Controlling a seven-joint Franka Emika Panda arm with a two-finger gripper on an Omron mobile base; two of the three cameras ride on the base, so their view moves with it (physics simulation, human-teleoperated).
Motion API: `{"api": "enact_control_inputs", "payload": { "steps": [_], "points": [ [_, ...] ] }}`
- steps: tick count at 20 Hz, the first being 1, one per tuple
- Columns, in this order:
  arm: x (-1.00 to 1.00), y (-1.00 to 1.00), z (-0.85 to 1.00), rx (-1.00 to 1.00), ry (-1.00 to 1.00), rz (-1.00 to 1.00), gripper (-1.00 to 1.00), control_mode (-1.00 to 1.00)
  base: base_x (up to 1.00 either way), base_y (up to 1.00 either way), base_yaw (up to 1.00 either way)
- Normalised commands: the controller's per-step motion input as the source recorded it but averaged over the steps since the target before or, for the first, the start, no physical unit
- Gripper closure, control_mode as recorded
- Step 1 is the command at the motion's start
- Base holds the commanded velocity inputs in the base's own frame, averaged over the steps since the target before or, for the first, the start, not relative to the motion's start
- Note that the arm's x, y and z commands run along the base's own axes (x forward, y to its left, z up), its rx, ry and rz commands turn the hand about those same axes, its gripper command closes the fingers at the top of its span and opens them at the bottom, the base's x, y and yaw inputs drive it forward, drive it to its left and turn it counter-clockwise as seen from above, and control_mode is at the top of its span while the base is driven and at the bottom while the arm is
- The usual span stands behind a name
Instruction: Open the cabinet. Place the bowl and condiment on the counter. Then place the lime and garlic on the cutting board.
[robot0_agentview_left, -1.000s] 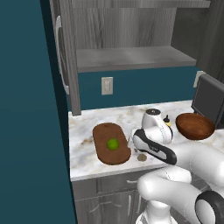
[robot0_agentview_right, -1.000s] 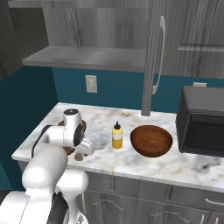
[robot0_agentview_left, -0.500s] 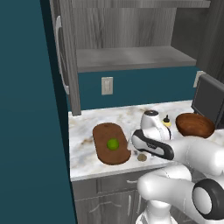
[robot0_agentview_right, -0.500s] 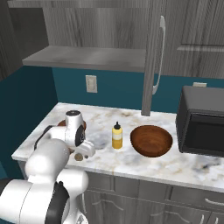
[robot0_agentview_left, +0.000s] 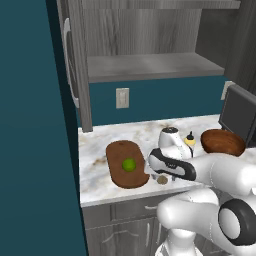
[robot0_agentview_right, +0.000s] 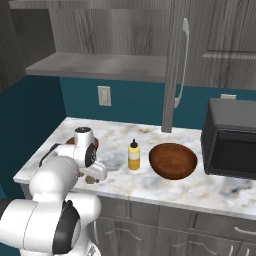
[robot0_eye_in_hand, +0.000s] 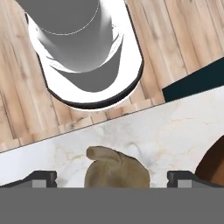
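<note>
While the garlic (robot0_eye_in_hand: 116, 168) sits on the counter (robot0_agentview_left: 100, 150) just right of the cutting board (robot0_agentview_left: 126, 163), the gripper (robot0_eye_in_hand: 111, 177) hangs low over it with its fingers spread wide, one on each side, holding nothing. That straddle suggests a grasp is being lined up, since the bulb is the one item not yet on the board. It is a small tan lump with a pinched, curled tip, matte and slightly ridged.

The lime (robot0_agentview_left: 129, 164), smooth and bright green, already rests near the middle of the dark oval wooden board. Farther right along the veined marble slab stand the yellow squeeze bottle (robot0_agentview_right: 133, 155) with its black pointed cap and the wide, glossy reddish-brown wooden bowl (robot0_agentview_right: 172, 160), both clear of the working spot. Above, the grey wood-grain cabinet (robot0_agentview_right: 100, 35) stands open, its shelf bare.
</note>
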Motion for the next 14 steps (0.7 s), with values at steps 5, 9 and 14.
{"api": "enact_control_inputs", "payload": {
  "steps": [5, 9, 14],
  "points": [
    [-0.04, 0.00, -0.28, 0.00, 0.00, 0.00, -1.00, -1.00, 0.00, 0.00, 0.00],
    [0.00, 0.00, -0.31, 0.00, 0.00, 0.00, -1.00, -1.00, 0.00, 0.00, 0.00],
    [0.00, 0.00, -0.19, 0.00, 0.00, 0.00, -1.00, -1.00, 0.00, 0.00, 0.00]
  ]
}}
